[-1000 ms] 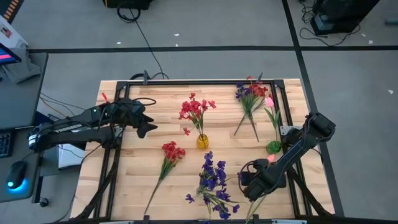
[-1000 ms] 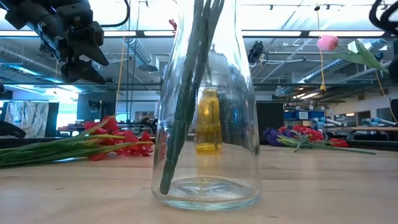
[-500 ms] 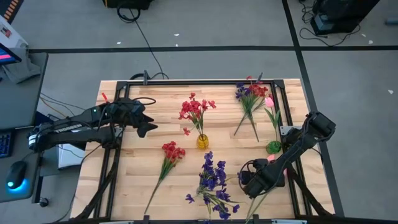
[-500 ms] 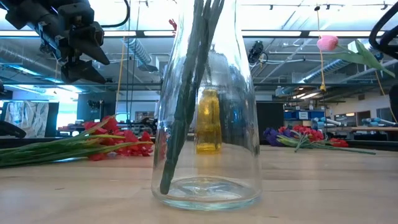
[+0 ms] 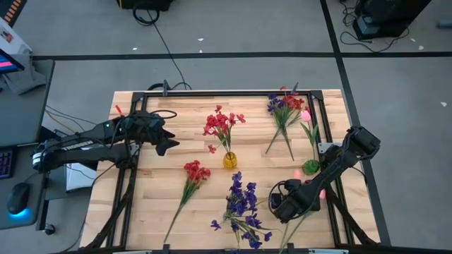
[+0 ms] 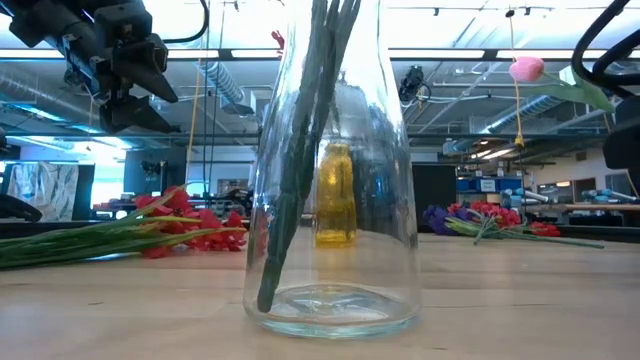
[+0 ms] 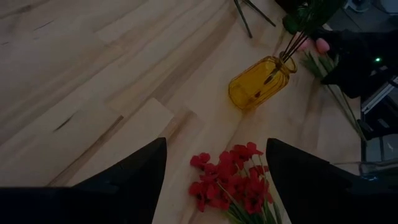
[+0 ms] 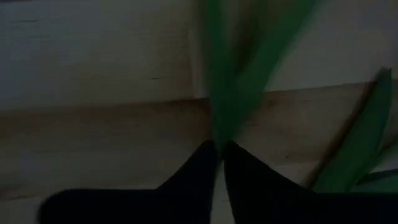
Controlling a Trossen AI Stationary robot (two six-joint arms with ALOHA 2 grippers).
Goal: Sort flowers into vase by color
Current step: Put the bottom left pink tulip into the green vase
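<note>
Small vase (image 5: 230, 160) sits mid desk (image 5: 183, 120), w/ a sprig in it. Clear vase (image 6: 332, 200) at near edge, stems inside. Loose sprig (image 5: 192, 176) near-left; mixed bunch (image 5: 284, 113) far right. My right arm near-right, left arm far-left.

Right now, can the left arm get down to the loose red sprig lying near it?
Probably yes: the left end effector hangs open above bare table, and the red sprig lies loose close by, nothing between them.

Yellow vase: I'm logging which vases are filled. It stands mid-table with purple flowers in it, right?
Not purple. In the high view the yellow vase holds red flowers; the purple flowers are nearer the front edge. It does stand mid-table.
</note>
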